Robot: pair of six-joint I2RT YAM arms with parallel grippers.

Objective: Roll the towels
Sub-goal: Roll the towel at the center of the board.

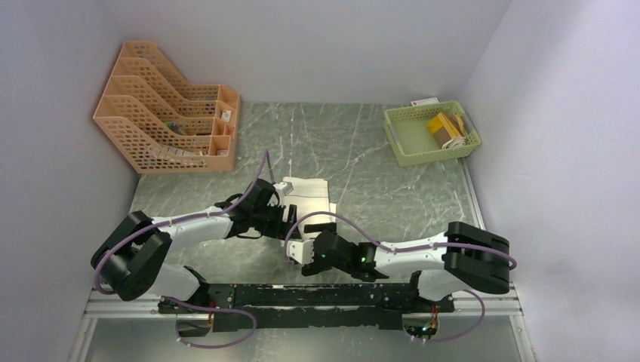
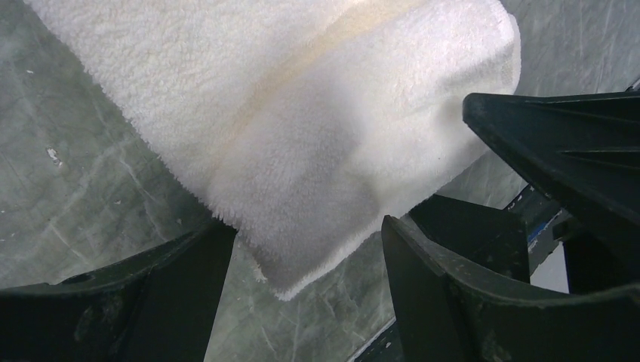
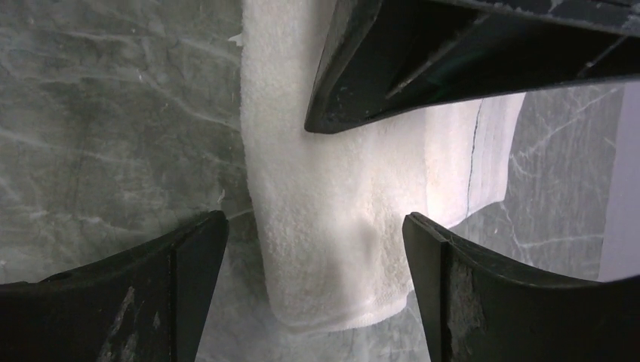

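Cream-white towel (image 1: 308, 188): left claw (image 2: 302, 226) and right claw (image 3: 313, 219) meet over it, both gaping.

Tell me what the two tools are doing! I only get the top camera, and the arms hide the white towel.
Observer: On the left wrist camera, the left tool is open, with a thick, folded end of the white towel in its gap.
Operator: Is the other one pinching it?
Observer: No. The right wrist camera shows the right tool open too. A broad end of the towel fills most of the gap, with bare space on the left.
Operator: Is the towel plain all over?
Observer: Not quite. The right wrist view shows a thin dark line running along a flatter layer near its edge.
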